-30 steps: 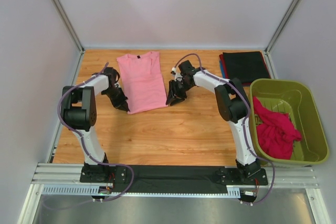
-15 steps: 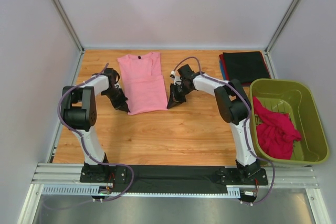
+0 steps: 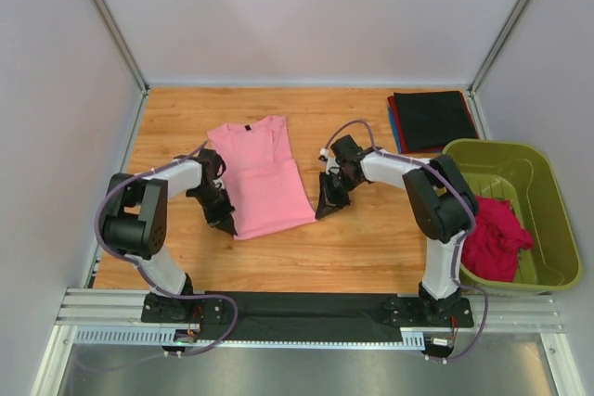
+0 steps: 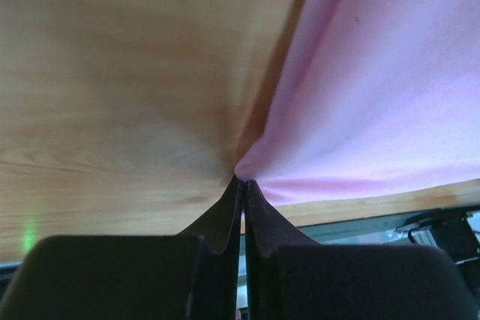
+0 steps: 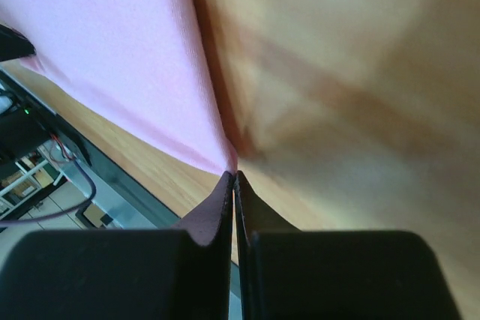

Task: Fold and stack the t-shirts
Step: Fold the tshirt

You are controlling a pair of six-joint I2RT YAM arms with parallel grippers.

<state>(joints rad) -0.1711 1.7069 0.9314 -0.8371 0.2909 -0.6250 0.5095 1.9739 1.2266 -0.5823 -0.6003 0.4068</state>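
Note:
A light pink t-shirt point(image 3: 263, 181) lies flat on the wooden table, collar toward the back, sleeves folded in. My left gripper point(image 3: 225, 226) is shut on its near left corner, and the left wrist view shows the pink cloth point(image 4: 375, 88) pinched at the tips of that gripper point(image 4: 242, 181). My right gripper point(image 3: 322, 212) is shut on the near right corner, where the pink cloth point(image 5: 112, 43) meets the tips of the gripper point(image 5: 235, 175). A stack of folded t-shirts point(image 3: 432, 120), black on top with red and blue edges, sits at the back right.
An olive-green tub point(image 3: 506, 146) stands at the right edge with a crumpled magenta-red t-shirt point(image 3: 494, 234) inside, partly behind my right arm. Grey walls close in the table on three sides. A black strip runs along the near edge between the arm bases.
Both grippers have shut on the pink shirt's near corners and drawn it toward the near edge. The shirt now lies closer to the arm bases and slightly skewed.

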